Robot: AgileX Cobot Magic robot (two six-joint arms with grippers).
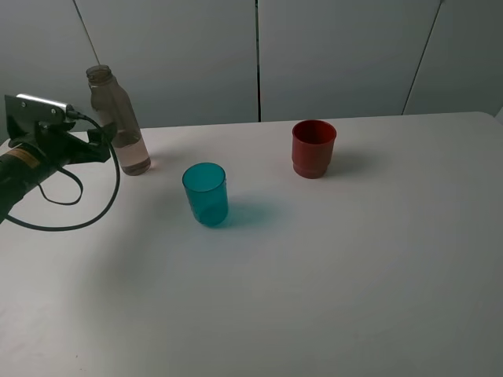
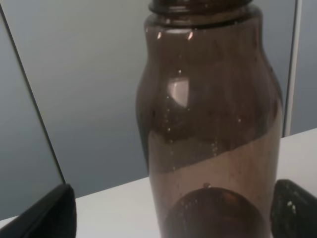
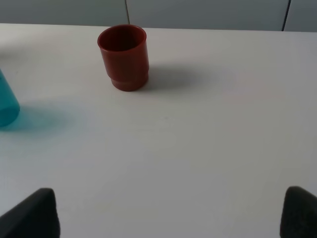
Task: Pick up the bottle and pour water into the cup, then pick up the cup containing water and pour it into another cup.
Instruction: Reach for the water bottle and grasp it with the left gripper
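Across the back of the scene, grey wall panels (image 1: pixel 338 55) are standing behind the white worktop (image 1: pixel 330 298), which is filling most of my high view and carrying all three vessels. From the left edge the left arm (image 1: pixel 23 165) is stretching in low over the surface, with a black cable (image 1: pixel 78 212) looping beneath it. At the far left the bottle (image 1: pixel 118 126) is standing upright and uncapped, with liquid showing in its lower part. The left gripper (image 2: pixel 171 218) is spread wide and still moving in toward the bottle. One of its dark fingers (image 2: pixel 49 215) is staying clear of the plastic on one side, while the other is sitting just beside it, and I am not able to tell whether that one is touching. Well to the right, near the middle of the far edge, the red cup (image 1: pixel 313 148) is standing upright on its stepped base. Between it and the bottle, but nearer to me, the teal cup (image 1: pixel 206 194) is standing upright and apart from both, casting a bluish shadow to its right. Through the right wrist camera I am seeing the right gripper (image 3: pixel 166 215) hanging wide apart over bare worktop with nothing between its tips. The red cup is lying ahead of it and only an edge of the teal cup is showing at the side.
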